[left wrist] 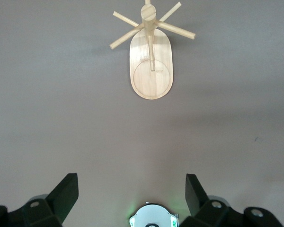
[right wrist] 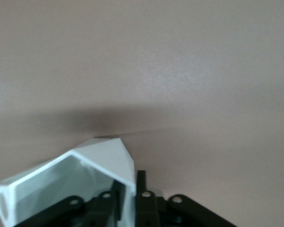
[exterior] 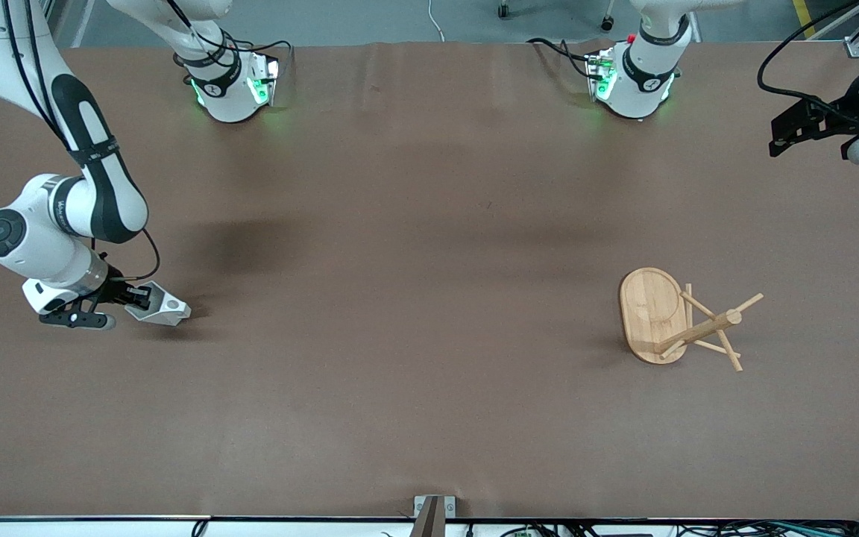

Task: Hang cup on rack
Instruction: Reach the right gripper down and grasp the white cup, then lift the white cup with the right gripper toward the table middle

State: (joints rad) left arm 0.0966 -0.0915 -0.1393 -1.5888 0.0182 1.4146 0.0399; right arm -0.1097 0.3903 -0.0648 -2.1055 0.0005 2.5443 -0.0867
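The white faceted cup [exterior: 161,307] is at the right arm's end of the table, lying tilted just above or on the brown surface. My right gripper [exterior: 135,296] is closing on the cup's rim wall, one finger inside the mouth and one outside; the right wrist view shows the cup's wall between the fingers [right wrist: 141,187], not yet pinched. The bamboo rack [exterior: 679,321] stands toward the left arm's end of the table, with an oval base, a central post and angled pegs. It also shows in the left wrist view [left wrist: 151,56]. My left gripper [exterior: 791,134] is open, empty, high over the table's edge.
The brown table [exterior: 414,298] is bare between the cup and the rack. The two arm bases [exterior: 232,82] stand along the table's edge farthest from the front camera. A small bracket [exterior: 433,511] sits at the nearest edge.
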